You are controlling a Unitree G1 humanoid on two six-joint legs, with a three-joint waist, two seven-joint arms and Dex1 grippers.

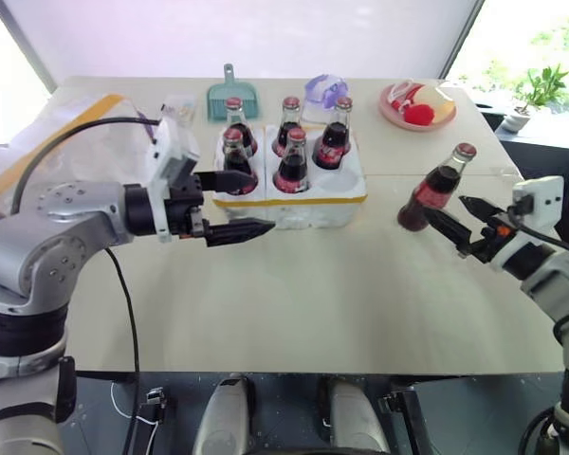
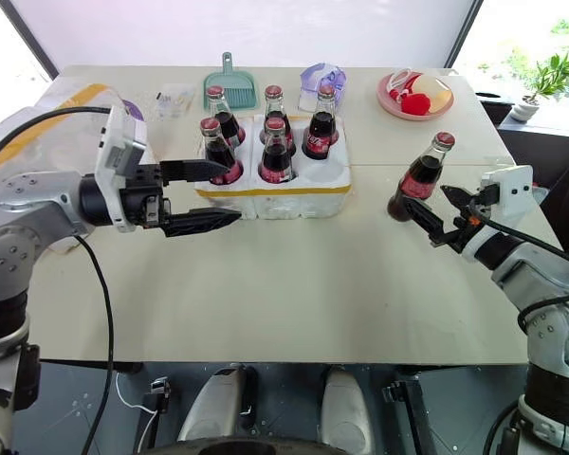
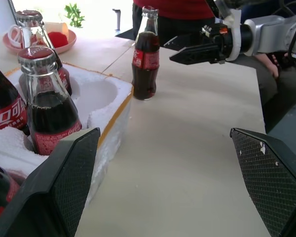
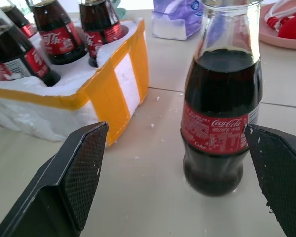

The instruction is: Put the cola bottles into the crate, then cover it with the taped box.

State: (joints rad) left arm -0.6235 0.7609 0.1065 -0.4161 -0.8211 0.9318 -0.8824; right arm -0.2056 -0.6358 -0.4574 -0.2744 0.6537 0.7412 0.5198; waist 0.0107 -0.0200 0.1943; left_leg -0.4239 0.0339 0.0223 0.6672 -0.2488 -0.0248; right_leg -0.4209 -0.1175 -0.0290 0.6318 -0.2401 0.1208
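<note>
Sixth cola bottle point(image 1: 439, 187) standing alone, right of centre on the tabletop point(image 1: 313, 284). Right tool point(image 1: 467, 224) spread beside it: close on the label band, then lift straight for the crate point(image 1: 294, 204) and its empty well.

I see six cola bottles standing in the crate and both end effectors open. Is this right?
Not quite. Five cola bottles stand in the crate; the sixth bottle stands on the table beside it, as the left eye view shows. The left end effector and right end effector are indeed open.
</note>
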